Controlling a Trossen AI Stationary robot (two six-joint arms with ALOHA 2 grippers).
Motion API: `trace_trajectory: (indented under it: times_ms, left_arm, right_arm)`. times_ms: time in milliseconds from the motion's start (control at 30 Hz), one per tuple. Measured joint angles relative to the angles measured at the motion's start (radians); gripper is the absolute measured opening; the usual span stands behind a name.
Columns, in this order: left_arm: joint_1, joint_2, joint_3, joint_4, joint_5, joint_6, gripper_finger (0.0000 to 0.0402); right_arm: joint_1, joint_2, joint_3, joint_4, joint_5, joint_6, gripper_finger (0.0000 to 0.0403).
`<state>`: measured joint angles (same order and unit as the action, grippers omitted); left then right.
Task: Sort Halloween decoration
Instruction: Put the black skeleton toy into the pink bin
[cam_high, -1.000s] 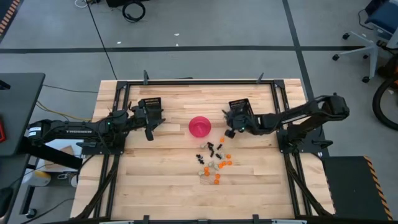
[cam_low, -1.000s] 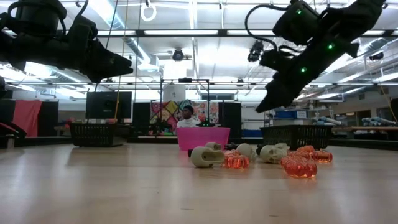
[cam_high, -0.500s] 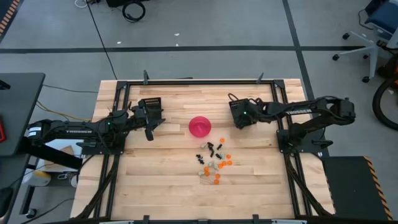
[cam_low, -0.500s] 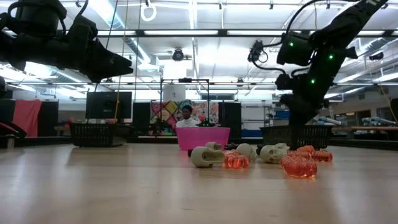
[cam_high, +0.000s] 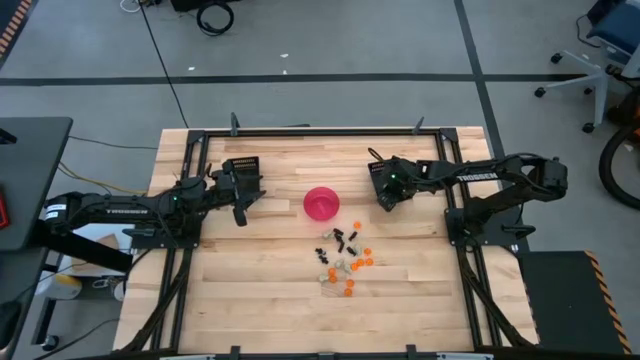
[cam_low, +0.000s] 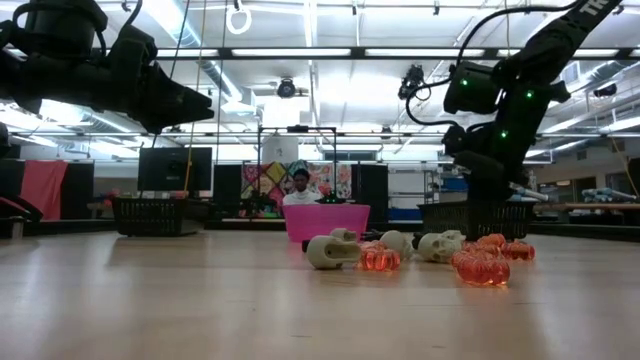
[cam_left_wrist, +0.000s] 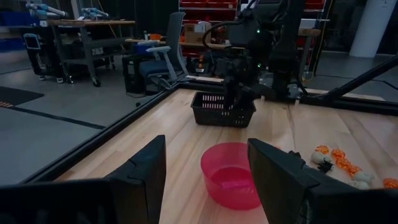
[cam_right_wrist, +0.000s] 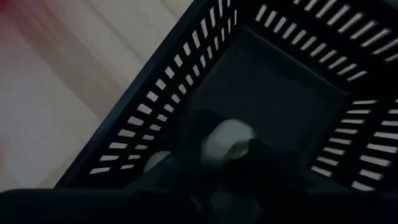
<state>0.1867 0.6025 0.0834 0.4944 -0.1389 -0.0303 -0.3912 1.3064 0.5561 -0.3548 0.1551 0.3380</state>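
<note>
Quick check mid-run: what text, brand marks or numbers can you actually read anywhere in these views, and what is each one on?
"TROSSEN", white lettering on the left arm in the high view; small but just readable.
White lettering on the right arm in the high view: too small to read.
Colourful poster or board in the room behind the table, low view: too blurred to read.
Nothing else legible.

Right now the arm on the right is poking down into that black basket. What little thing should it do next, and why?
Probably lift straight up out of the right basket. The right gripper hangs over it, and its wrist camera shows a whitish trinket inside the slotted walls. More trinkets wait near the pink bowl.
</note>
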Motion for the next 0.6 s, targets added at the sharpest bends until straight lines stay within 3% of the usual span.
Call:
trace_trajectory:
  times_ms: [200, 333, 467, 600]
  left_arm:
    - [0.0, 0.0, 0.0, 0.001, 0.0, 0.0, 0.0194]
    - [0.0, 0.0, 0.0, 0.002, 0.0, 0.0, 0.0194]
    - [0.0, 0.0, 0.0, 0.002, 0.0, 0.0, 0.0194]
    - [0.0, 0.0, 0.0, 0.003, 0.0, 0.0, 0.0194]
  right_arm:
    - [0.046, 0.0, 0.071, -0.014, 0.025, -0.056, 0.0187]
    - [0.138, 0.0, 0.111, 0.01, 0.191, -0.135, 0.0184]
    - [0.23, 0.0, 0.112, 0.114, 0.291, -0.229, 0.0184]
    - [0.284, 0.0, 0.112, 0.189, 0.239, -0.31, 0.0184]
